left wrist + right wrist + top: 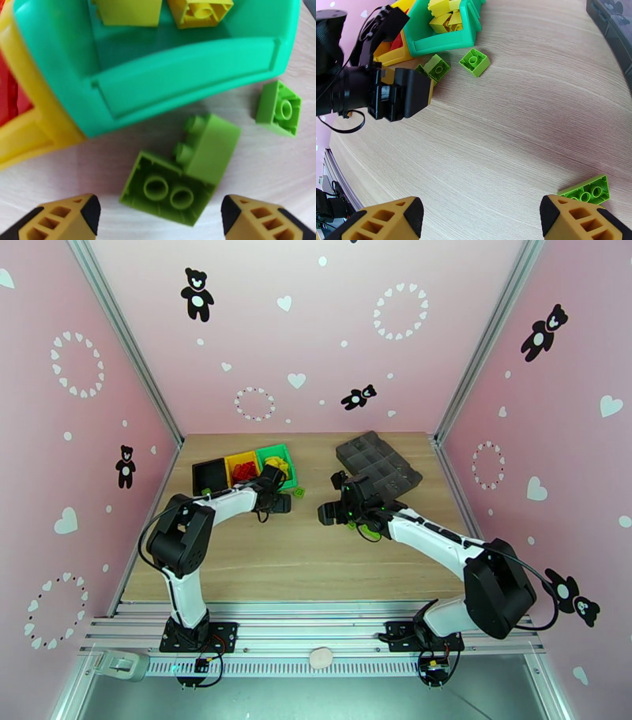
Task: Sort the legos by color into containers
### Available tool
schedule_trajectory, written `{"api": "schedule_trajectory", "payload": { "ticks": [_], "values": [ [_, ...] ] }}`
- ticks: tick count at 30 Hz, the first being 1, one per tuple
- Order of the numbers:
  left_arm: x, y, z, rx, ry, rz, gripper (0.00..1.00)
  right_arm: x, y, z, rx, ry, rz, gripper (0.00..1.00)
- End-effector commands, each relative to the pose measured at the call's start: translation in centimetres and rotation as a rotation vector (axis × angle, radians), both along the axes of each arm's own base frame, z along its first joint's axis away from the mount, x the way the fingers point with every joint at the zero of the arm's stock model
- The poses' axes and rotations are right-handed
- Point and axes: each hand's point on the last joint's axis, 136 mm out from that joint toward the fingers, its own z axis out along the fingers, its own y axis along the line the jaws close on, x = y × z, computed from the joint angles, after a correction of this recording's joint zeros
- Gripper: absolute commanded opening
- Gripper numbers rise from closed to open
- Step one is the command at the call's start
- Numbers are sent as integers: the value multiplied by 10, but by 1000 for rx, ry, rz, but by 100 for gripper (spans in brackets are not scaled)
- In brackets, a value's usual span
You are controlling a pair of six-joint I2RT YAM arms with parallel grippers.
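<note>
left wrist | glossy green bin (185, 79) | studded lime bricks (209, 146) | woodgrain table (272, 177)

- You've got a light wood counter (300, 556).
- Far left: black bin (209, 474), yellow bin (241, 455) & green bin (274, 449), side by side in a row.
- Far, right of ctr: dark grey tray (378, 463), sitting skewed.
- Just beside the green bin: underside-up lime brick (166, 189) w/ a second lime brick (209, 146) touching it; small lime brick (278, 108) near, apart.
- Long lime brick (586, 190) alone, well apart from the bins.
</note>
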Motion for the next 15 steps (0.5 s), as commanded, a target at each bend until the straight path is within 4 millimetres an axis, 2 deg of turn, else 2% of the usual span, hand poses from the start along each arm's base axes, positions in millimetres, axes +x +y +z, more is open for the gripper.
{"api": "schedule_trajectory", "payload": {
  "ticks": [1, 6, 15],
  "values": [
    [11, -2, 3, 45, -13, -33, 81, -1, -3, 11, 7, -22, -4, 83],
    [14, -15, 6, 1, -20, -80, 71, -1, -4, 13, 5, -26, -8, 83],
    [6, -21, -4, 17, 7, -105, 68, 2, -3, 16, 11, -32, -9, 83]
  ]
}}
